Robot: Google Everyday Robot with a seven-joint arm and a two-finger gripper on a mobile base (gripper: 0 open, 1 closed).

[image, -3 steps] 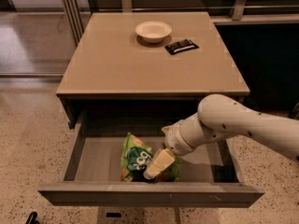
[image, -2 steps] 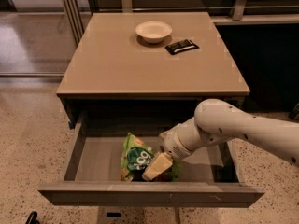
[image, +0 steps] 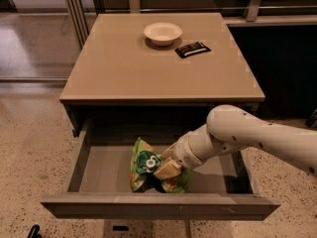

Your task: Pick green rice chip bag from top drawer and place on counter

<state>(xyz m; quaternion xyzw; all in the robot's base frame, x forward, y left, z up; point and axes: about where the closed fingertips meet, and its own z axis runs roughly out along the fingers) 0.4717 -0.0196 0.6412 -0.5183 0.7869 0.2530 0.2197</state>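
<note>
The green rice chip bag (image: 144, 161) lies crumpled in the middle of the open top drawer (image: 104, 170), resting on the drawer bottom. My gripper (image: 167, 169) reaches down from the right on a white arm (image: 237, 133) and is closing on the bag's right side, and the foil bunches up around its tan fingers (image: 169, 167). The tan counter (image: 148, 68) is the cabinet top just above the drawer.
A cream bowl (image: 163, 32) and a small flat black packet (image: 192, 49) sit at the back of the counter. The drawer's front panel (image: 158, 207) stands close to me. Speckled floor lies to the left, and a dark area lies to the right.
My gripper has shifted slightly left and deeper into the bag. The bag looks more crumpled around the fingers and still rests in the drawer.
</note>
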